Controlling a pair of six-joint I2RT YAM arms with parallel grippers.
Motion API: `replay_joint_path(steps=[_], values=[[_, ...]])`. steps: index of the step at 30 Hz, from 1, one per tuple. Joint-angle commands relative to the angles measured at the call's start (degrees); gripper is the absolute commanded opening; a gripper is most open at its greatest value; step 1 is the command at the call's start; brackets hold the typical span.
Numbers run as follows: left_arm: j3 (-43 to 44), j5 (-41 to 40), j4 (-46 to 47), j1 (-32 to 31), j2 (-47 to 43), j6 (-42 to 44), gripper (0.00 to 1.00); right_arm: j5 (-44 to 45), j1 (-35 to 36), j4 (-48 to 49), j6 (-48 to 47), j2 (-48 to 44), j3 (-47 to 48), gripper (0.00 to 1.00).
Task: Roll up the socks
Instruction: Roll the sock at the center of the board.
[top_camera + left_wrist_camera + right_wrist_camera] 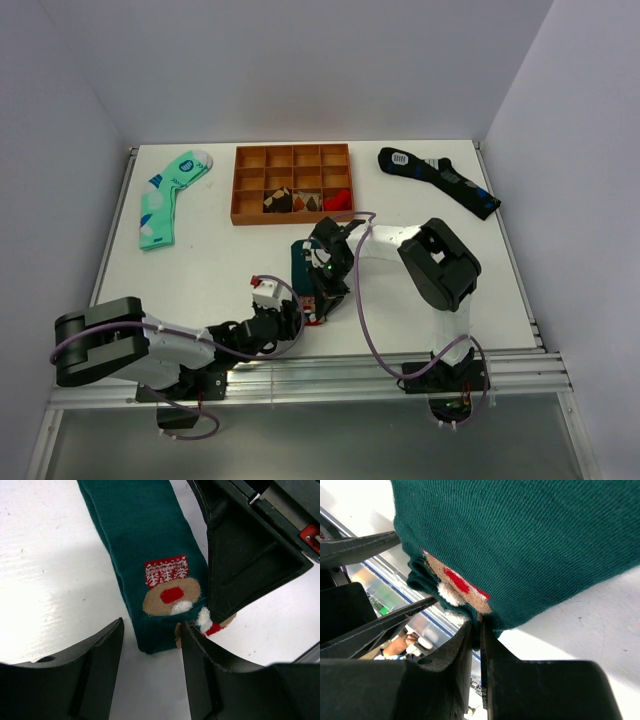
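The dark teal socks (135,540) lie flat on the white table, their end with the red, white and brown cartoon figure (171,592) toward my left gripper. That left gripper (152,652) is open and low over the table. The socks' end reaches just to its fingertips, and nothing is gripped. My right gripper (479,630) is shut on the edge of the socks (530,545) beside the figure. Its black body (245,555) covers their right side. From above, both grippers meet at the socks (301,262), which are mostly hidden.
A brown compartment tray (293,160) at the back holds a few rolled socks. A mint-green patterned sock (165,200) lies at back left and a black sock with pale grey patches (440,180) at back right. The table's metal front rail (400,370) is close to my left gripper.
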Motion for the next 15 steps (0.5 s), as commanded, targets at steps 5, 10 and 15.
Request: replay_joint_path(steps=[5, 10, 15], values=[[3.07, -2.18, -0.87, -0.35, 3.64, -1.11, 0.49, -0.21, -0.28, -1.58, -0.91, 0.38, 1.42, 0.08], [3.86, -1.83, -1.05, -0.35, 6.54, -2.07, 0.44, -0.57, -0.28, -1.58, -0.91, 0.29, 1.59, 0.08], [5.27, -1.83, -2.19, -0.35, 10.05, -3.48, 0.44, -0.74, -0.19, -1.23, -0.99, 0.03, 0.8, 0.08]])
